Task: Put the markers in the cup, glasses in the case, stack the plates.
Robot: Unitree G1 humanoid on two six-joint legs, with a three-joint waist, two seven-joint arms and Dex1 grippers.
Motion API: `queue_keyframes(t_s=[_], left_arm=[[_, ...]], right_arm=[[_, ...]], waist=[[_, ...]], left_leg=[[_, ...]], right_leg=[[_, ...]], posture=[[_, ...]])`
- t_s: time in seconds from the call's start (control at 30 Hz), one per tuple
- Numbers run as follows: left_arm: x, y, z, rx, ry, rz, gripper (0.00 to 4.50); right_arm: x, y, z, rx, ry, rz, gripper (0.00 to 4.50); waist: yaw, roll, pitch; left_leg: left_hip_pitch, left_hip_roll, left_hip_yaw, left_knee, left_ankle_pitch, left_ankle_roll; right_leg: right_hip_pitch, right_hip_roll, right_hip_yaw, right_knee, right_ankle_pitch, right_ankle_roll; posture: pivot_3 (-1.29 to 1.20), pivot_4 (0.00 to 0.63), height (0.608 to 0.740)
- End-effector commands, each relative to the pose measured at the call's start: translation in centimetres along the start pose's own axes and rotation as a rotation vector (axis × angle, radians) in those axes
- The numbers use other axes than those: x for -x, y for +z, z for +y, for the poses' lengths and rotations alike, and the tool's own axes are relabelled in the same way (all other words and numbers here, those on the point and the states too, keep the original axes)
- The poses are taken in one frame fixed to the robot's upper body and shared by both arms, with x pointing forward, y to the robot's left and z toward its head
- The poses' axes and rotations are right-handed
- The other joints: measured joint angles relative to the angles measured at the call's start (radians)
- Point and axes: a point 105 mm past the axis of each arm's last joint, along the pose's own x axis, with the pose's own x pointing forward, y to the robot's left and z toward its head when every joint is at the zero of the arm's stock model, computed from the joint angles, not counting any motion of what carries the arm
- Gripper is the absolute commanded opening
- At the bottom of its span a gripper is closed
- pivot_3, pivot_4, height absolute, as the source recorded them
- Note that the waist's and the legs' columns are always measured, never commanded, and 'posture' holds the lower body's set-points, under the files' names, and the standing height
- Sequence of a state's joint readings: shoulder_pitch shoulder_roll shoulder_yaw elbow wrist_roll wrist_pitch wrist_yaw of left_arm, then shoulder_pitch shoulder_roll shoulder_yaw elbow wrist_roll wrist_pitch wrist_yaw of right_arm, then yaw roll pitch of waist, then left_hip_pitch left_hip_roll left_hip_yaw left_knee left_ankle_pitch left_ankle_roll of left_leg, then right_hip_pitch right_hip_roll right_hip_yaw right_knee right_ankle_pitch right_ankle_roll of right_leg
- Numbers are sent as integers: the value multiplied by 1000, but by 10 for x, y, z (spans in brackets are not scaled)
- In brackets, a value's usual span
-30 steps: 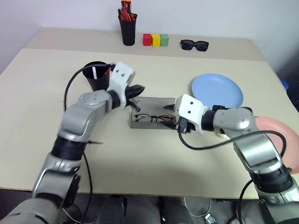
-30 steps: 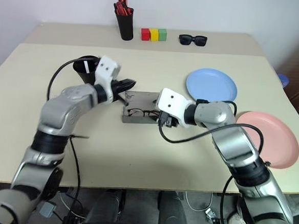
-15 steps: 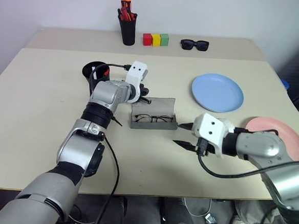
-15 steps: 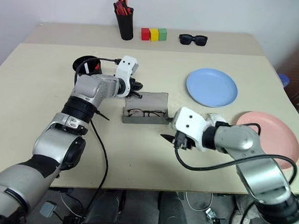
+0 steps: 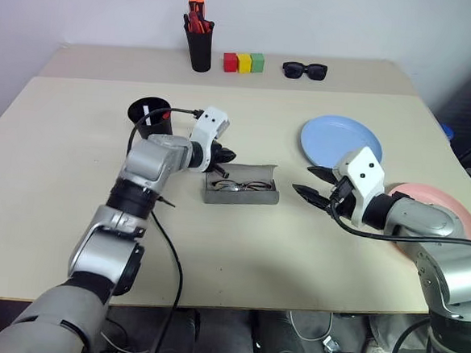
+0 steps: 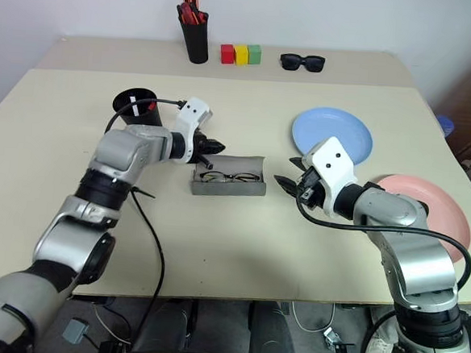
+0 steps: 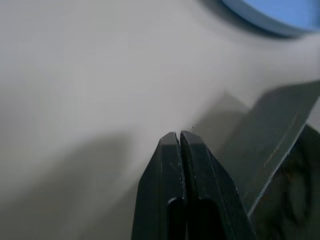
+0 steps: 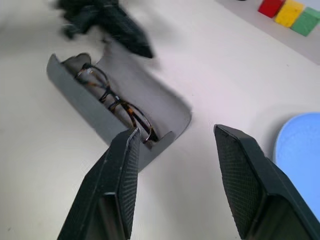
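Risk: clenched, empty left gripper [image 5: 227, 154] at the grey felt hinged case's [image 5: 241, 195] 10 o'clock could shove it, jarring the wire-rimmed glasses [image 5: 240, 185]; right gripper [image 5: 314, 183] spread, empty.

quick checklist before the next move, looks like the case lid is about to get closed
1. Glasses inside the grey case: ok, they lie in the tray.
2. Case lid: not ok, it stands open.
3. Left end effector at the lid's back edge, shut and holding nothing: ok.
4. Right end effector clear of the case, open and holding nothing: ok.
5. Markers in the wide black cup: cannot tell, something white shows at its rim.
6. Plates stacked: not ok, the blue plate and pink plate lie side by side.
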State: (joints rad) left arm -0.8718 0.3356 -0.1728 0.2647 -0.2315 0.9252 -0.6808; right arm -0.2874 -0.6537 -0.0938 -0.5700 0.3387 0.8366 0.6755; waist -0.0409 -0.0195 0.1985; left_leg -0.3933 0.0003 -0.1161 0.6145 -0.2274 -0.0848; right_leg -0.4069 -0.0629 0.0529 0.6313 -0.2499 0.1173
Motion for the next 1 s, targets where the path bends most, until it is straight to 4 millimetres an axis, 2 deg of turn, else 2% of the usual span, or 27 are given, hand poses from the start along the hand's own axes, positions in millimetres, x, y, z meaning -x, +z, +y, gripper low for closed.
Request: queue_keyframes(t_s=[0.03, 0.17, 0.27, 0.33, 0.47, 0.6, 0.73, 0.83, 0.93, 1.0], left_arm=[[7, -2, -19, -69, -71, 3, 36], [15, -16, -35, -147, -132, 26, 36], [20, -24, -44, -227, -172, 29, 36], [25, -14, -49, -335, -183, -95, 36], [33, 0, -48, -420, -145, -251, 36], [43, 2, -45, -414, -108, -317, 36], [56, -6, -39, -371, -50, -349, 36], [59, -8, -33, -359, 8, -348, 0], [63, -5, -30, -335, 47, -385, 0], [64, -3, -31, -315, 55, -412, 0]], right_arm=[[2, 9, -6, -21, -21, -59, 2334], [0, 7, -11, -49, -38, -62, 2334], [-3, -2, -23, -24, -86, -7, 2334], [-11, -18, -46, 80, -198, 97, 2334], [-21, -35, -68, 209, -284, 198, 2334], [-32, -51, -82, 320, -305, 279, 2334], [-43, -65, -93, 398, -304, 333, 2334], [-44, -65, -98, 421, -313, 333, 1470], [-43, -63, -97, 443, -311, 329, 61], [-40, -61, -98, 463, -319, 325, 61]], waist=[[0, 0, 0], [0, 0, 0], [0, 0, 0], [-2, 1, 0], [1, 1, -1], [-1, 1, -1], [-4, 1, 0], [-1, 1, 0], [0, 1, 0], [-1, 1, 0]], left_leg=[[0, 0, 0, 0, 0, 0], [0, 0, 0, 1, 0, 0], [1, 0, 0, 0, 0, 0], [1, 0, 0, 1, 0, 0], [1, 0, 1, 1, 0, 0], [0, 0, 1, 0, 0, 0], [1, 0, 2, 0, 0, 0], [1, 0, 1, 1, 0, 0], [1, 0, 1, 1, 0, 0], [1, 0, 1, 1, 0, 0]], right_leg=[[0, 0, 0, 0, 0, 0], [1, 0, 0, 0, 0, 0], [1, 0, 0, 0, 0, 0], [1, 0, 0, 0, 0, 0], [1, -1, 1, -1, 0, -1], [0, -1, 1, -1, 0, -1], [0, -1, 1, 0, 0, -1], [0, 0, 1, 0, 0, -1], [0, -1, 1, 0, 0, -1], [0, -1, 1, 0, 0, -1]], posture=[[0, 150, 740], [0, 150, 740], [0, 150, 740], [0, 150, 740], [0, 150, 740], [0, 150, 740], [0, 150, 740], [0, 150, 740], [0, 150, 740], [0, 150, 740]])
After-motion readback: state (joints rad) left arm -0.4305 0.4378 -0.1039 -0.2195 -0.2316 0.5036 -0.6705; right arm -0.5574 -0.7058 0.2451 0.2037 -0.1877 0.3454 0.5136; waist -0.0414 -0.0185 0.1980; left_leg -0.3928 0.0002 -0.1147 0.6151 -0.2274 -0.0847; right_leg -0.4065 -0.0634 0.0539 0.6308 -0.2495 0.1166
